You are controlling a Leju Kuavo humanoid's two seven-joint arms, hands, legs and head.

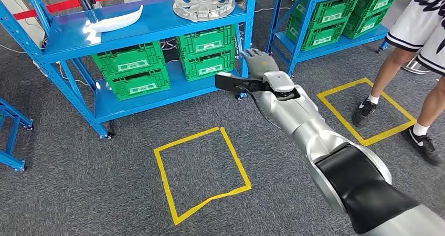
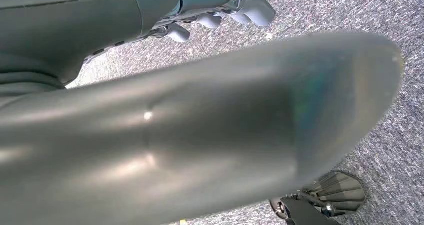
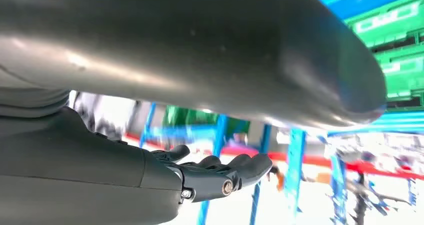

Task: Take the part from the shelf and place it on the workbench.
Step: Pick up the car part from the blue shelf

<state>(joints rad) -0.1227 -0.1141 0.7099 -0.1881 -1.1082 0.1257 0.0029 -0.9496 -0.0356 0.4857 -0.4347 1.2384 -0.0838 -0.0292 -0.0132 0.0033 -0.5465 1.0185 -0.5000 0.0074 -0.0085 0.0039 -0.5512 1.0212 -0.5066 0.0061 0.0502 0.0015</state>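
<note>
A white curved part [image 1: 118,20] and a round silver wheel cover [image 1: 203,2] lie on the top board of the blue shelf [image 1: 157,23]. My right arm reaches forward, and my right hand [image 1: 261,62] hangs in the air by the shelf's right front post, below the top board, fingers stretched out and holding nothing. In the right wrist view its dark fingers [image 3: 220,172] lie spread and flat before blurred blue shelf posts. My left hand [image 2: 220,7] hangs over grey carpet with its fingers loosely bent and nothing in them.
Green crates [image 1: 137,71] fill the shelf's lower boards. A second blue shelf [image 1: 336,15] with green crates stands at the right. A person [image 1: 414,47] stands by a yellow tape square [image 1: 367,110]. Another yellow square [image 1: 202,170] marks the carpet in front of me.
</note>
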